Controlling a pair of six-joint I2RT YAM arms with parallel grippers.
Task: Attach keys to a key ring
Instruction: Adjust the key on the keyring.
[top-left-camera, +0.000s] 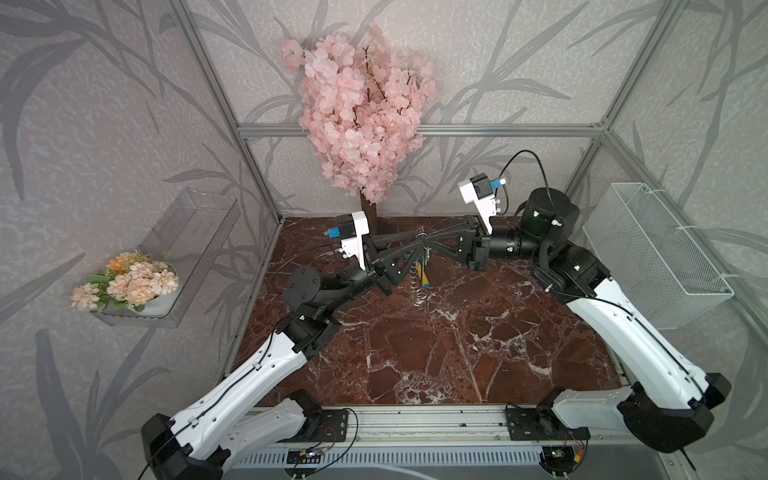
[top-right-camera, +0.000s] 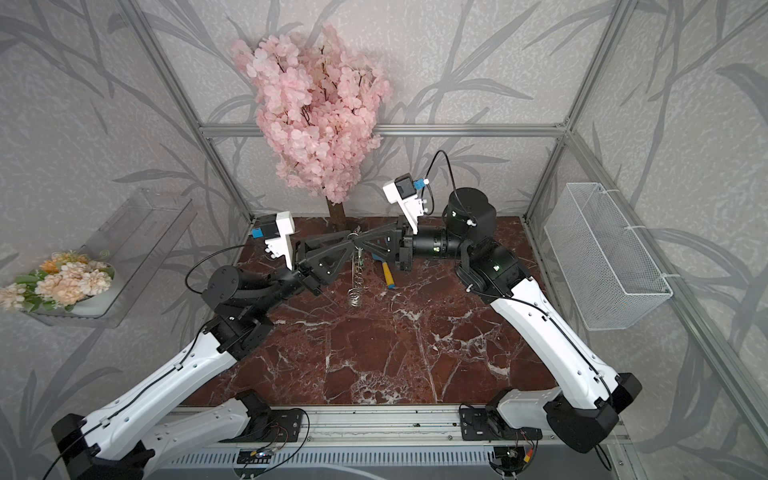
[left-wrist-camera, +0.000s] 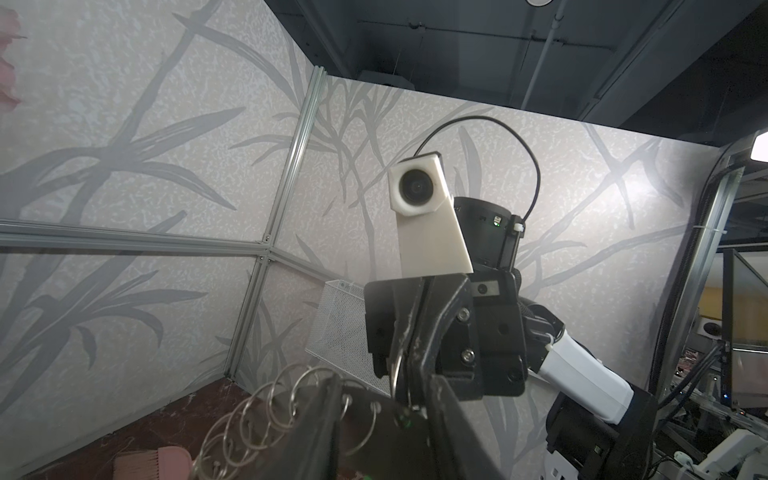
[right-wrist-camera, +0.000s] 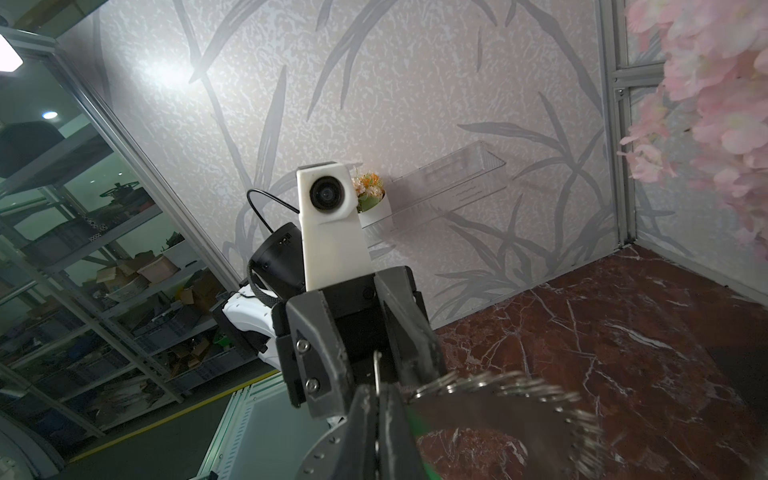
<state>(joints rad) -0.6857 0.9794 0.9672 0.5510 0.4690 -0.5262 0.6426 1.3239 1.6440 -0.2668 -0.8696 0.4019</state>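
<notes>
Both grippers meet tip to tip above the back of the marble table (top-left-camera: 415, 357). The key ring (top-left-camera: 419, 286) hangs below them as a string of silver split rings, its dark disc (right-wrist-camera: 498, 409) face-on in the right wrist view. My right gripper (right-wrist-camera: 377, 395) is shut on one thin split ring (right-wrist-camera: 377, 368) at the top. My left gripper (left-wrist-camera: 380, 399) has its jaws apart, with the split rings (left-wrist-camera: 257, 415) beside one finger (left-wrist-camera: 316, 432). A key with a green tag (top-right-camera: 362, 259) dangles just under the meeting point.
A blue-and-yellow toy fork (top-right-camera: 388, 272) lies on the table under the right gripper. A pink blossom tree (top-left-camera: 361, 112) stands at the back wall. A white wire basket (top-left-camera: 656, 257) hangs right, a clear shelf with a flower pot (top-left-camera: 124, 282) left. A pink brush (left-wrist-camera: 153, 461) lies below.
</notes>
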